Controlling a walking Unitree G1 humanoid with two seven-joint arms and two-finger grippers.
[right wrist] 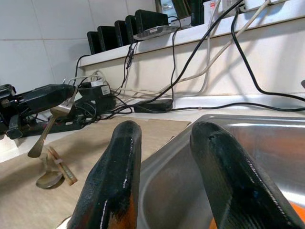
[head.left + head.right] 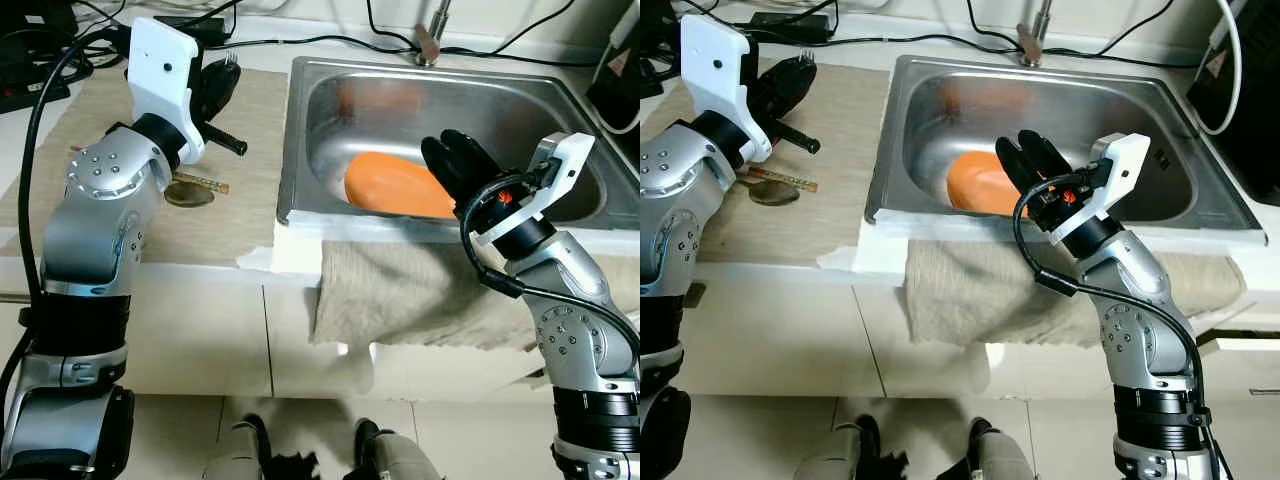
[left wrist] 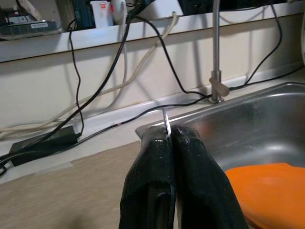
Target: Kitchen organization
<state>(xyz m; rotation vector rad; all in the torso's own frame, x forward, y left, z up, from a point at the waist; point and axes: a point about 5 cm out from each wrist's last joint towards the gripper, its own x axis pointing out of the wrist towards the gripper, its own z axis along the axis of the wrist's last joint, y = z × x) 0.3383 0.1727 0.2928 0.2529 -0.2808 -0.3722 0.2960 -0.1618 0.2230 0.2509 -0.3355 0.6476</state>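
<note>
My left gripper [image 2: 222, 72] hovers over the beige mat [image 2: 240, 210] left of the sink, shut on a metal fork [image 1: 47, 131]; the tines poke out past the fingertips [image 3: 167, 125]. A spoon [image 2: 188, 195] and a brown-handled utensil [image 2: 205, 182] lie on the mat below it. Inside the steel sink [image 2: 560, 100] rests an orange plate [image 2: 390, 185]. My right gripper [image 2: 455, 152] is open above the sink's front rim, its fingers [image 1: 119, 162] spread over the plate's near edge, holding nothing.
A grey cloth [image 2: 400, 290] drapes over the counter's front edge below the sink. The faucet [image 2: 430, 45] stands behind the basin. Black cables [image 3: 157, 43] and power adapters run along the back wall. A dark appliance [image 2: 620, 90] stands at the far right.
</note>
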